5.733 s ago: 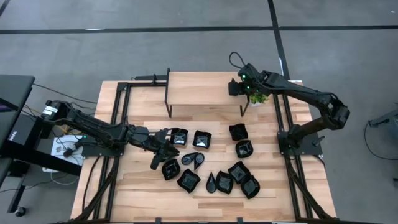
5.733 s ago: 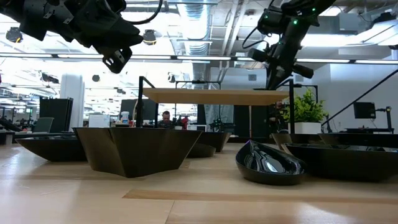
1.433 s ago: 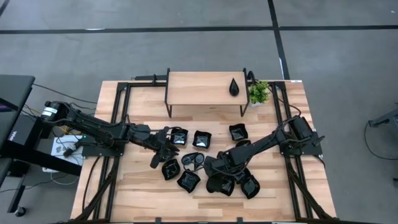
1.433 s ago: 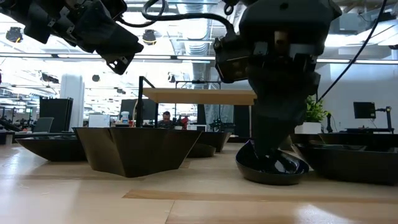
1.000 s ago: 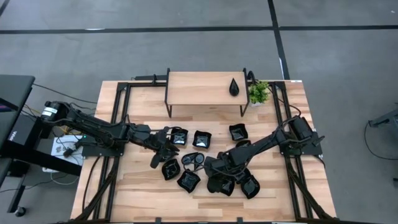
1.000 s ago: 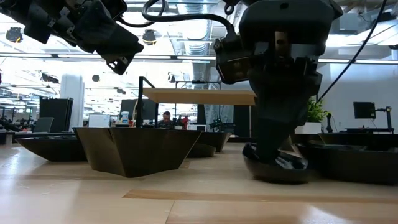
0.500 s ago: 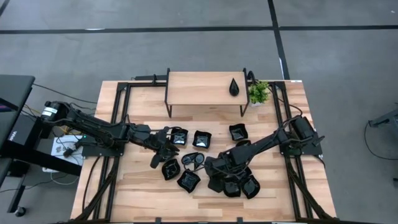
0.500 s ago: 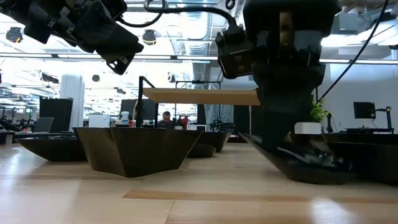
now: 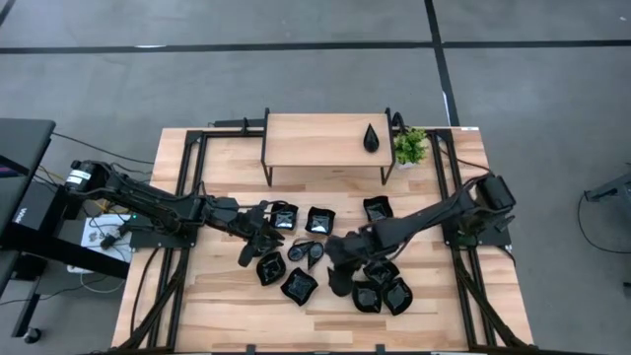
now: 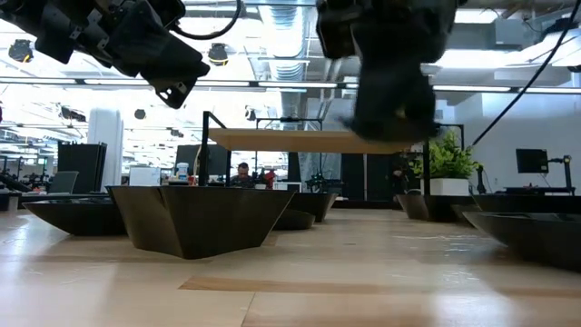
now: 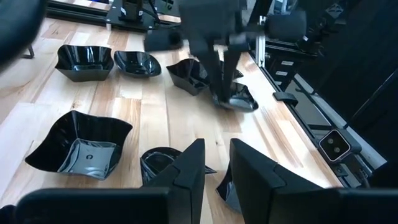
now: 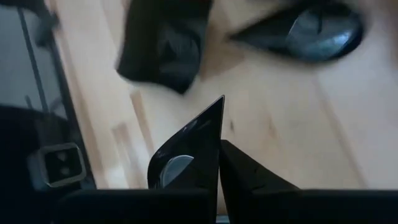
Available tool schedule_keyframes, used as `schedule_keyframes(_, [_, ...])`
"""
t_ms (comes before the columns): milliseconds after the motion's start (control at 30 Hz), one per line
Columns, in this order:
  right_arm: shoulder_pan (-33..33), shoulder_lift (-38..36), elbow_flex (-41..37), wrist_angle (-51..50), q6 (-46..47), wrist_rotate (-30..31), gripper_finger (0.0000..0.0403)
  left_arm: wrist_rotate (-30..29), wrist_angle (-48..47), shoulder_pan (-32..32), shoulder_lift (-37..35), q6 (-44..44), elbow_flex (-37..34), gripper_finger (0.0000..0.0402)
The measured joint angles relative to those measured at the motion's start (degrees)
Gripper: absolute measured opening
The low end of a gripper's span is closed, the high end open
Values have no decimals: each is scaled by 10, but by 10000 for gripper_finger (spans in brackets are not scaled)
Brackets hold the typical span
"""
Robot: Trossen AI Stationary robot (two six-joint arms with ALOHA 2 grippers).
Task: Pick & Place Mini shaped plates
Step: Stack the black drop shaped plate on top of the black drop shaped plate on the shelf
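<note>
Lifted off the table (image 9: 227,306) within the last second and pinched at its rim in the tightly closed right gripper (image 9: 340,279): one teardrop plate (image 12: 186,155), so picked, with placing judged still to do. Counted: one held, a second plate (image 9: 371,137) on the shelf (image 9: 306,138) far ahead of that gripper, roughly ten more plates (image 9: 299,286) below and beside it, some hidden under the arm, plus one potted plant (image 9: 409,148). Seen well off to the side: left gripper (image 9: 258,237), part open, holding nothing.

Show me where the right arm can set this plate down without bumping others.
Bare wood runs across the raised shelf left of the teardrop plate, and along the table's front edge. The middle, around the right gripper and its held plate, is crowded.
</note>
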Motion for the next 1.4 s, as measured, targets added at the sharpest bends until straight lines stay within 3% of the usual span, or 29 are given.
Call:
schedule_keyframes(467, [-121, -208, 0, -81, -24, 119, 1, 0, 3, 0, 0, -9, 0, 76])
schedule_keyframes(867, [-360, -332, 0, -106, -144, 147, 1, -17, 8, 0, 0, -28, 0, 76])
schedule_keyframes(1200, [-573, -296, 0, -124, -272, 31, 0, -55, 13, 0, 0, -43, 0, 76])
schedule_keyframes(1400, [-644, -255, 0, -135, -352, -38, 0, -88, 19, 0, 0, -46, 0, 76])
